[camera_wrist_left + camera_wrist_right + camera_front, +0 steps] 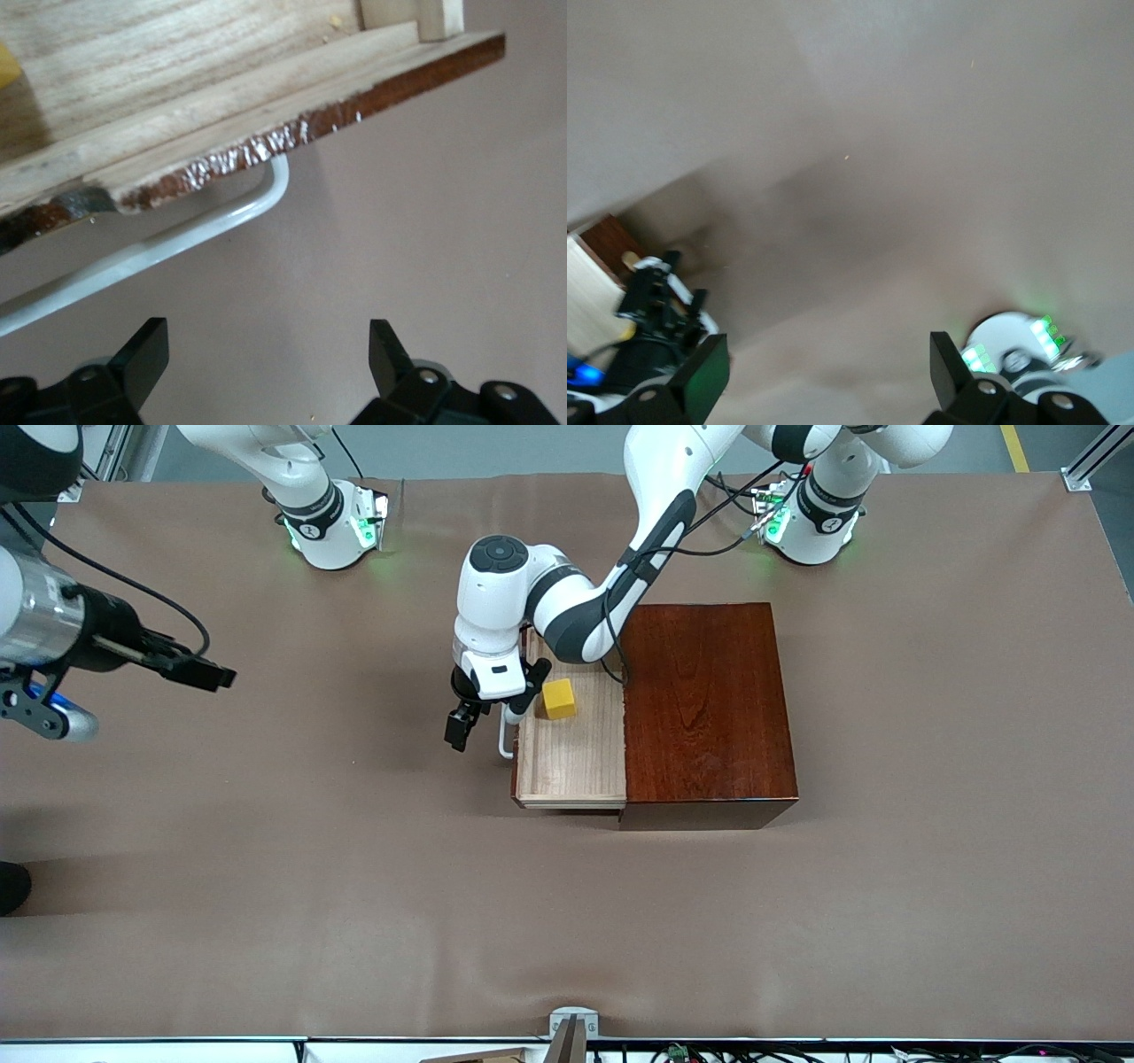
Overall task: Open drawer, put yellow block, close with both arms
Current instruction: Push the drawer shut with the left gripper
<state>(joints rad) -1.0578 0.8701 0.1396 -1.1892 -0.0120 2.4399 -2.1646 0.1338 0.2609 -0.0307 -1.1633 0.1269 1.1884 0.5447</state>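
Observation:
The drawer (576, 766) stands pulled out of the dark mahogany box (709, 708) toward the right arm's end of the table. In its pale-wood tray lies the yellow block (558, 698), and a sliver of the yellow block (7, 66) shows in the left wrist view. My left gripper (485, 722) hangs open just outside the drawer front, beside the white loop handle (505, 742). In its wrist view the handle (177, 243) and the drawer front (310, 133) are apart from the left gripper (266, 350). My right gripper (199, 671) moves, open, over bare table; nothing lies between the jaws of the right gripper (830, 363).
A brown cloth (354, 886) covers the table. The right arm's green-lit base (337, 527) and the left arm's base (811, 522) stand along the table edge farthest from the front camera. A small bracket (571, 1027) sits at the nearest edge.

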